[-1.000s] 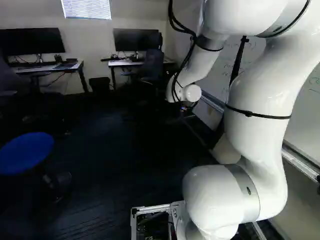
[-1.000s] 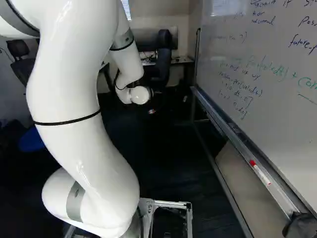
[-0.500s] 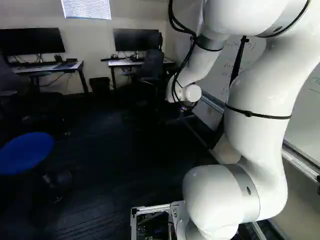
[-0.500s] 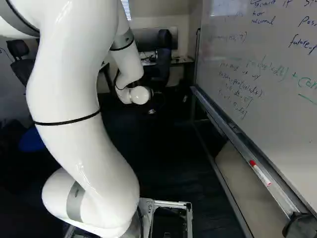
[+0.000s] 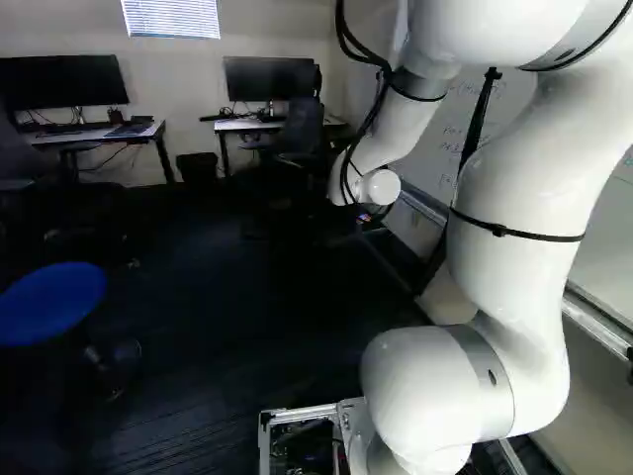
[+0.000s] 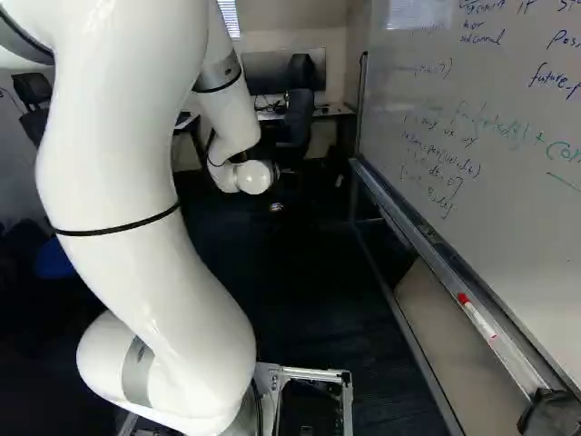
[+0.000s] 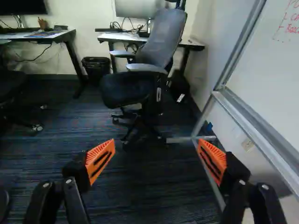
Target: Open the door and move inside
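Two seconds in, lol no, one white arm (image 5: pixel 514 198) just leans back slightly versus before; claw's (image 6: pixel 277 206) spread wide, ridged orange pads (image 7: pixel 99 153), streaky carpet (image 7: pixel 145 196).

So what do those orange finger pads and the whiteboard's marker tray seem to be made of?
The orange pads look like matte rubber or flexible plastic; their ridges and slots suggest moulding, but the look can't settle which. The marker tray looks like satin metal, probably aluminium, judging by its silvery grey colour and straight, crisp edges.
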`<state>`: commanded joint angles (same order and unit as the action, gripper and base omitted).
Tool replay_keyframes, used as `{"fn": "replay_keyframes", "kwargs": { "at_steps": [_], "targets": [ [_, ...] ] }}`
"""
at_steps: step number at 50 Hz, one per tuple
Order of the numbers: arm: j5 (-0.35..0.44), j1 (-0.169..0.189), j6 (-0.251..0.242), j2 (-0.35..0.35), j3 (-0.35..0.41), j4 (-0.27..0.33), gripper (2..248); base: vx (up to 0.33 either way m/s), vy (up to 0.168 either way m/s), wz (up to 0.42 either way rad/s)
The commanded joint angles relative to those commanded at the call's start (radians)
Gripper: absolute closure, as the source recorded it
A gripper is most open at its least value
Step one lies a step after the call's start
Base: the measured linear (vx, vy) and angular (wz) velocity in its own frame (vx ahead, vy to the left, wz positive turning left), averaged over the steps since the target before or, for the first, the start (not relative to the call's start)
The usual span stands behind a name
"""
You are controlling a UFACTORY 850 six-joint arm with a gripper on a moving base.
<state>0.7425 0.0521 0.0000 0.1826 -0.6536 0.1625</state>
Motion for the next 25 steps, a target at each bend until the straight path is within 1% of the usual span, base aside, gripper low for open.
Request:
{"fn": "replay_keyframes", "kwargs": {
  "at_steps": [12,25],
  "targets": [
    [0.012,-0.005,0.0,-0.042,0.052,-0.015,3,0.0,0.0,0.0],
    [0.029,-0.012,0.0,-0.104,0.127,-0.037,3,0.0,0.0,0.0]
  ]
}}
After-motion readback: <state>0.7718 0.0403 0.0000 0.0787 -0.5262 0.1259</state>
